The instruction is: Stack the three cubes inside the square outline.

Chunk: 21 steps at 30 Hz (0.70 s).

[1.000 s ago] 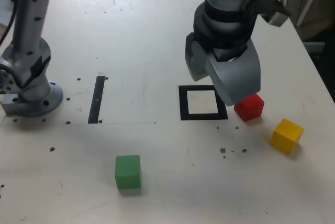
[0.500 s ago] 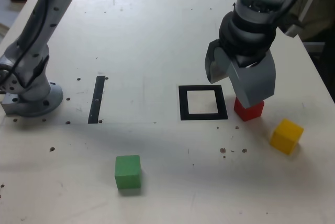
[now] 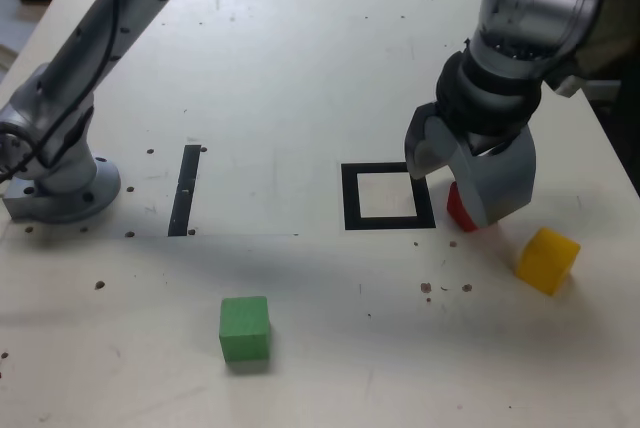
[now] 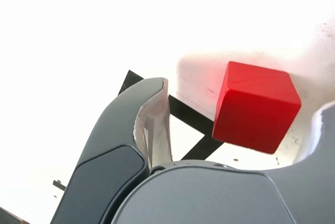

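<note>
The red cube (image 3: 458, 207) rests on the table just to the exterior view's right of the square outline (image 3: 387, 196), mostly hidden behind my gripper (image 3: 466, 183). My gripper is low over it, open, one jaw on each side. In the wrist view the red cube (image 4: 256, 106) sits between the jaws, with a visible gap to the grey finger (image 4: 153, 122); a corner of the square outline (image 4: 183, 114) shows behind it. The yellow cube (image 3: 547, 259) lies further to the exterior view's right. The green cube (image 3: 244, 328) sits alone near the front.
A narrow black strip (image 3: 185, 189) lies at the exterior view's left of the outline. The arm's grey base (image 3: 60, 183) stands at the table's left edge. Small dark specks dot the tabletop.
My gripper has swung to the exterior view's right and dropped lower, from beside the red cube to straddling it. The jaws have narrowed slightly. The cubes have not moved.
</note>
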{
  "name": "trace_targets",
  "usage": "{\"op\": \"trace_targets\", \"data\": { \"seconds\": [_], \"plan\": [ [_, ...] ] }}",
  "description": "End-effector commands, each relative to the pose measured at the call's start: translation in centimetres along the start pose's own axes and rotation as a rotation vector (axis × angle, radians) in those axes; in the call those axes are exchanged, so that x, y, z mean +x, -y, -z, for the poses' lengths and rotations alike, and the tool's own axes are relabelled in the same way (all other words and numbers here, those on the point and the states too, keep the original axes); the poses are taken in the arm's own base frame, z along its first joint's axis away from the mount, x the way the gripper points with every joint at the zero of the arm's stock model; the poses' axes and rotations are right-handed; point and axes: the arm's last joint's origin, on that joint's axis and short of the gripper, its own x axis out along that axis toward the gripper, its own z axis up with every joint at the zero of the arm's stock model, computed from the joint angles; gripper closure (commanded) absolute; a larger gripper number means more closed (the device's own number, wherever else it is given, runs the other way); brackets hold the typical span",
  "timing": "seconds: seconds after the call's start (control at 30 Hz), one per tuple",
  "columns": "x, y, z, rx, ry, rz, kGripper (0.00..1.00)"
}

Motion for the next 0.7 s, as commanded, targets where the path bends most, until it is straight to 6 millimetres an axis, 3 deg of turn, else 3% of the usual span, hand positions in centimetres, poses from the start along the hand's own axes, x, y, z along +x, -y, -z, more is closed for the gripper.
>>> {"op": "trace_targets", "data": {
  "seconds": [0.0,0.27,0.53,0.67],
  "plan": [
    [0.2,-0.1,-0.3,-0.006,-0.008,-0.003,0.12],
    [0.3,0.1,-1.4,-0.019,-0.030,-0.022,0.24],
    [0.3,0.7,-2.6,-0.033,-0.035,-0.026,0.53],
    [0.1,1.0,-3.1,-0.030,-0.032,-0.028,0.63]
  ]
}}
